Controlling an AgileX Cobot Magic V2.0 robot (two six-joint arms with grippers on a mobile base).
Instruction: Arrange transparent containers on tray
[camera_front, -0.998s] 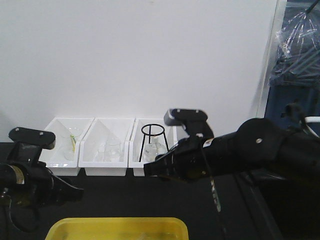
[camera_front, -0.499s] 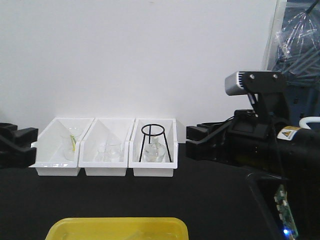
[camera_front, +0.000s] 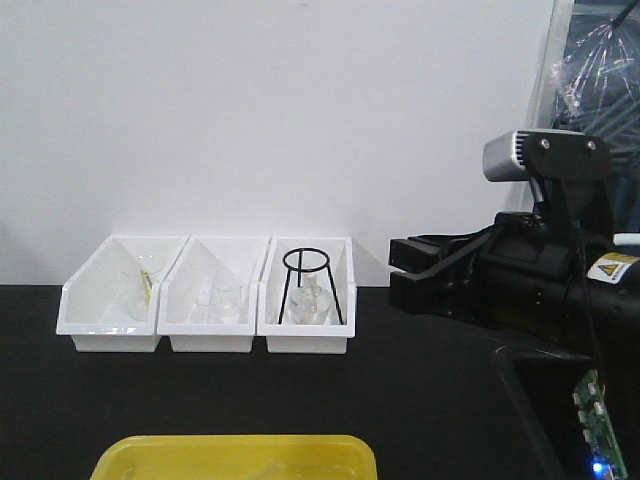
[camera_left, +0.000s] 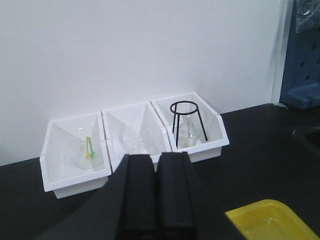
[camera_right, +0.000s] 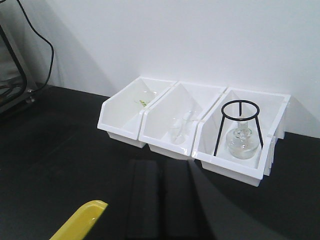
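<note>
At the near edge of the black table (camera_front: 400, 400), centre-left in the front view, sits the tray (camera_front: 235, 456): bright yellow plastic, shallow, with rounded corners and a raised rim. Only its far part shows. Faint clear shapes lie inside it, too blurred to say whether they are tubes. A corner of it also shows at the lower right of the left wrist view and the lower left of the right wrist view.

Against the white wall at the far side stand three white bins side by side, touching. The left bin (camera_front: 120, 295) holds a clear glass vessel with a yellow-green stick in it. The middle bin (camera_front: 213, 295) holds small clear beakers. The right bin (camera_front: 307, 295) holds a black ring stand (camera_front: 311, 284) over a round clear flask (camera_front: 307, 306). Bins and tray are well apart, with bare table between.

On the right of the front view, the right arm (camera_front: 520, 285) with its grey camera head fills the edge, reaching left and level with the bins.

The left gripper (camera_left: 156, 165) has its two black fingers pressed together, holding nothing. The right gripper (camera_right: 162, 172) looks likewise closed and empty, its fingers dark against the table.
</note>
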